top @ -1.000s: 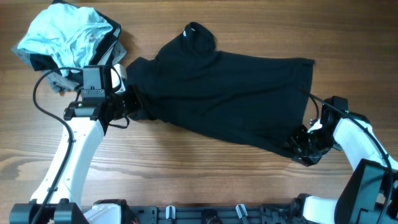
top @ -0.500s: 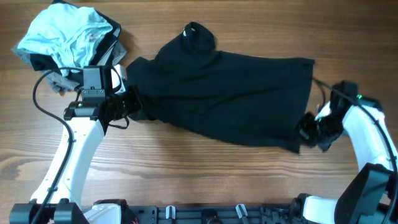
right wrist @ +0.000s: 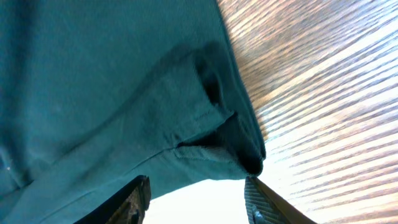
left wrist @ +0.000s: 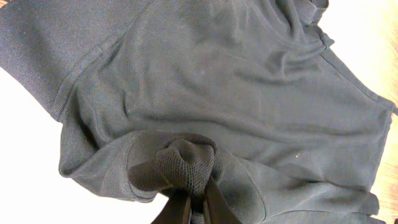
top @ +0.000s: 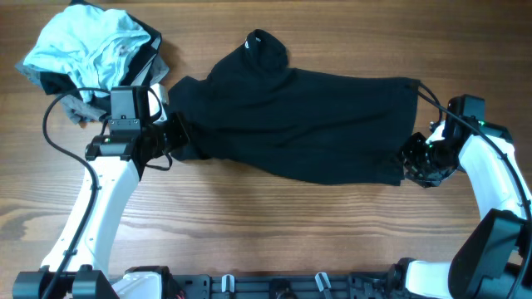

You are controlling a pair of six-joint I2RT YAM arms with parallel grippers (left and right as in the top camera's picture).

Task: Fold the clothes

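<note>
The wooden counter (top: pixel 274 232) carries a black shirt (top: pixel 307 124), which lies spread between the two sets of fingers. Its neck end is on the left, near the left fingers.

Beyond the left fingers (top: pixel 172 137), well apart from the right ones, sits a heap of light-blue and grey garments (top: pixel 87 50), just beside the shirt's edge.

The left fingers are closed tight on a bunched fold of the shirt's near-left edge. In the left wrist view the knot of fabric (left wrist: pixel 183 165) sits right at their tips.

The right fingers (top: pixel 418 163) are at the shirt's lower corner on the opposite side. In the right wrist view they stand wide apart, with the hem corner (right wrist: pixel 245 155) hanging just ahead of them and not pinched.
</note>
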